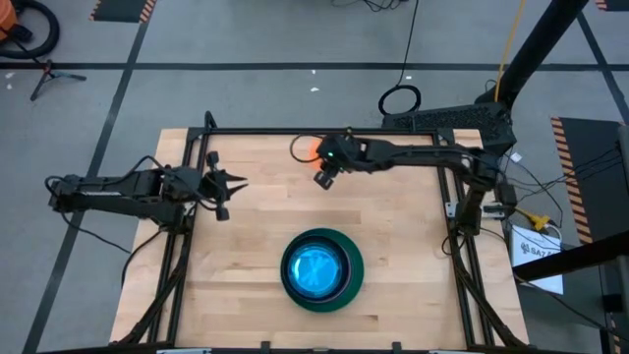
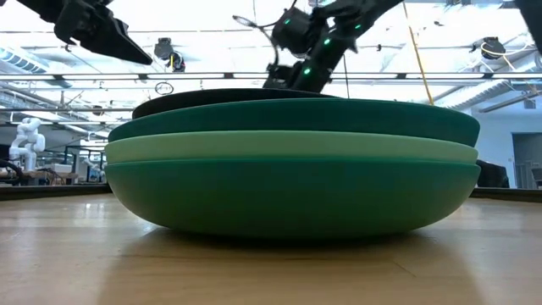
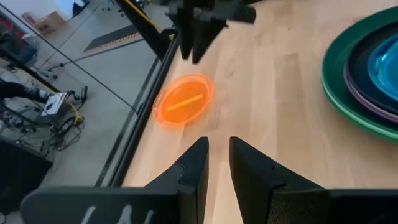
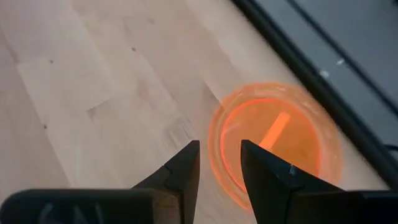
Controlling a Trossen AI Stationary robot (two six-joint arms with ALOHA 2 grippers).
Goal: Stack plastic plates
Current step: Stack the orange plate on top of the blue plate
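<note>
Wooden table (image 1: 246, 295), low view hides orange plate (image 4: 273, 140), right gripper (image 4: 219, 163) above it

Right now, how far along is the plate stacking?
Mostly done: the stack near the table's front holds green plates at the bottom and a blue plate on top. In hand: the right gripper hovers, empty, by the orange plate, which lies flat near the far edge. Left: grasp it and add it to the stack. The left gripper waits at the left side.

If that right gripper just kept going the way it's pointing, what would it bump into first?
Most likely the orange plate lying on the table: the right gripper points down at its near rim with nothing between, though how far above it hangs is unclear.
</note>
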